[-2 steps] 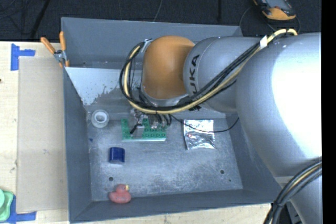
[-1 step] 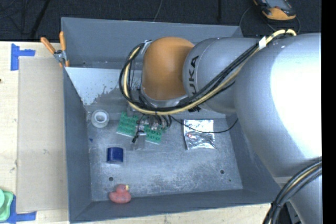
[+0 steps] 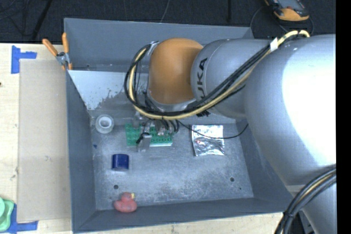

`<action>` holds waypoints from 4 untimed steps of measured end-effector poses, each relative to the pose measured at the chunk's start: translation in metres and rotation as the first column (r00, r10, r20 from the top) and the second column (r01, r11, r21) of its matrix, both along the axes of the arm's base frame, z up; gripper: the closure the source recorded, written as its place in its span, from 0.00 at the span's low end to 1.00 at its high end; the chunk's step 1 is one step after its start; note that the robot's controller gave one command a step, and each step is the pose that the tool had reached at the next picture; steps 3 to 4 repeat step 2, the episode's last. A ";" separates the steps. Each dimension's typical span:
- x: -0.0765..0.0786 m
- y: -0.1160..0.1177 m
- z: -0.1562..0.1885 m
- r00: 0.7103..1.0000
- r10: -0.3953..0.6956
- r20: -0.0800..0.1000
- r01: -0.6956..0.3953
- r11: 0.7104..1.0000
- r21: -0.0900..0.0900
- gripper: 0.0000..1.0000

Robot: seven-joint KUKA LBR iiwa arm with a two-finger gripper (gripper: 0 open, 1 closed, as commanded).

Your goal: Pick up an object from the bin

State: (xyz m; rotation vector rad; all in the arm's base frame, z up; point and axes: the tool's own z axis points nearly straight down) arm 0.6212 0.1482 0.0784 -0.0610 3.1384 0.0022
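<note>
My gripper (image 3: 144,137) is low in the middle of the bin, mostly hidden under the arm's wrist. It is right over a flat green piece (image 3: 162,140) that lies on the bin floor and sticks out on both sides of it. Whether it touches or grips that piece I cannot tell. A small roll of clear tape (image 3: 104,124) lies just left of the green piece. A crinkled silver foil packet (image 3: 208,140) lies to its right.
A short blue cylinder (image 3: 120,161) stands on the floor left of centre, nearer the front. A small red and pink rubber duck (image 3: 125,203) lies by the front wall. The arm and its cables cover the bin's right and back parts.
</note>
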 end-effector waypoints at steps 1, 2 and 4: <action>0.000 0.018 0.093 1.000 0.006 0.006 -0.006 1.000 0.002 1.00; -0.043 0.050 0.194 1.000 -0.008 0.005 0.008 1.000 0.003 1.00; -0.043 0.050 0.194 1.000 -0.008 0.005 0.008 1.000 0.003 1.00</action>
